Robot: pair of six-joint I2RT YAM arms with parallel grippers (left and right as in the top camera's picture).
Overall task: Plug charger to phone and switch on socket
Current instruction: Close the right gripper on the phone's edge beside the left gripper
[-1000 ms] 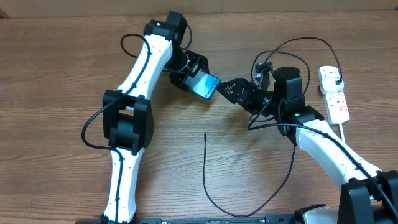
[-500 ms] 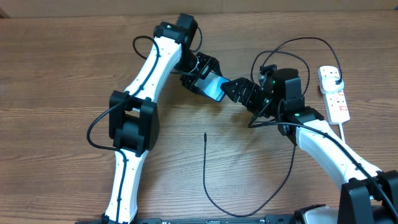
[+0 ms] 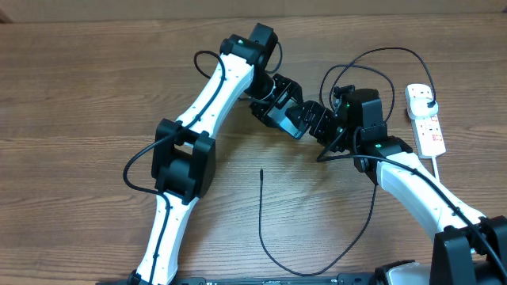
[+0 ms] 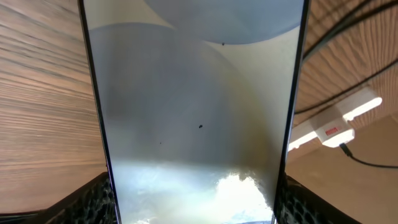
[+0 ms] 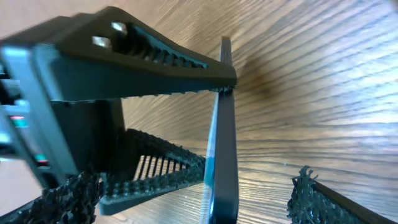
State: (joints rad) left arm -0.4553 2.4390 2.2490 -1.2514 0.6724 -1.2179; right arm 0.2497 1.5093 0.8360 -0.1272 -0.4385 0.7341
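Left wrist: phone [image 4: 193, 112] fills the view (pale grey-blue screen, thin dark edge).

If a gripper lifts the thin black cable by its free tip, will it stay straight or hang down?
Likely it hangs down: the cable lies in a loose loop on the table, so it looks floppy. Being so thin, it seems light and might slip from a grip.

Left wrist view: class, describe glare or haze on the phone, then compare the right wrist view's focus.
Left wrist view: the phone looks hazy, white glare near its bottom. Right wrist view: its edge looks sharper, the frame's left side blurred.
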